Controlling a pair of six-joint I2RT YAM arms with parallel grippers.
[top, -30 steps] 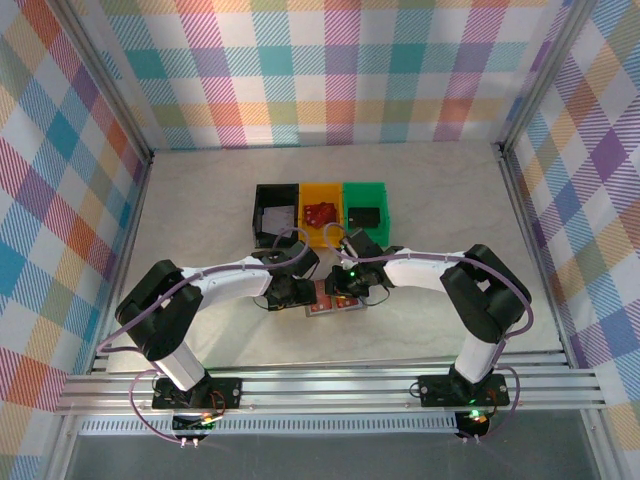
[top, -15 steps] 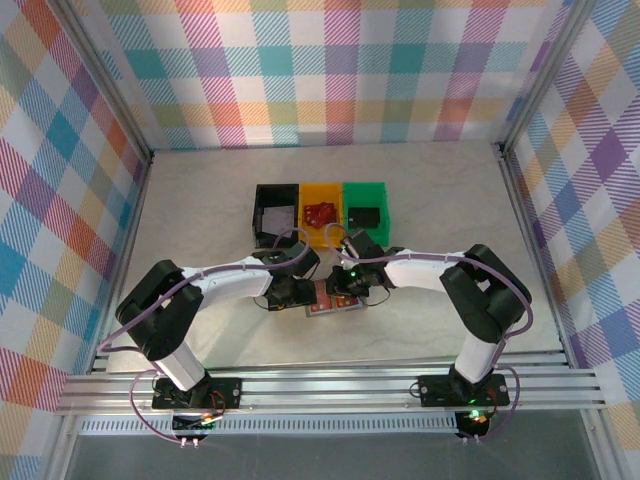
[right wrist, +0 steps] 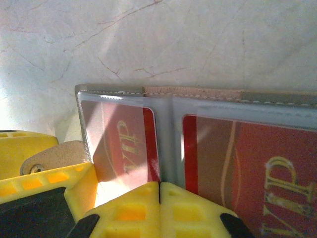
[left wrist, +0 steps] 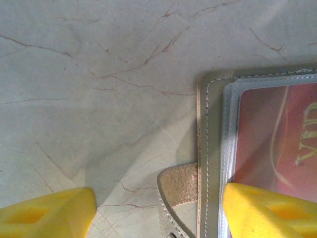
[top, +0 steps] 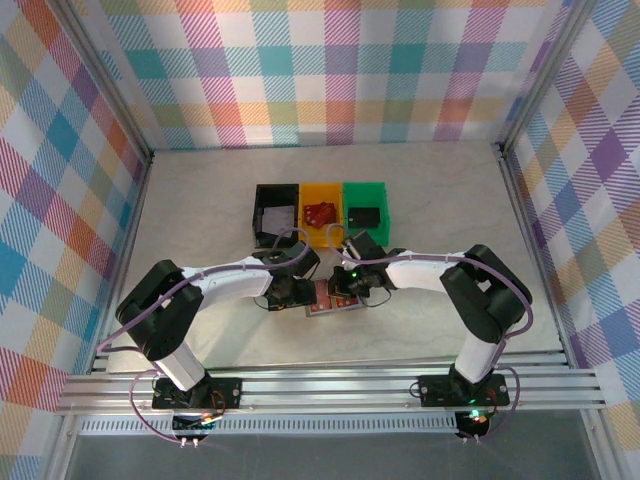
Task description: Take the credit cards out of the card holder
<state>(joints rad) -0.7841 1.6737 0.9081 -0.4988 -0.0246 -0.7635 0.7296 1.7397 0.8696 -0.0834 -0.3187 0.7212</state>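
The grey card holder (top: 335,299) lies open and flat on the table between my two grippers. In the right wrist view its two clear pockets hold red credit cards with gold lettering, one on the left (right wrist: 124,141) and one on the right (right wrist: 247,163). My right gripper (right wrist: 159,189) is shut, its yellow tips pressed together over the holder's middle fold (right wrist: 171,144). My left gripper (left wrist: 158,208) stands open over the holder's left edge (left wrist: 210,148) and strap tab (left wrist: 181,184); one finger (left wrist: 270,210) rests over the card pocket, the other is over bare table.
Three small bins stand in a row just behind the holder: black (top: 277,212), yellow (top: 321,198) with a red item inside, and green (top: 365,197) with a dark item. Checked walls enclose the marble tabletop (top: 200,220).
My right gripper's fingers have closed fully together at the holder's middle. Both arms and the card holder have stayed in place.
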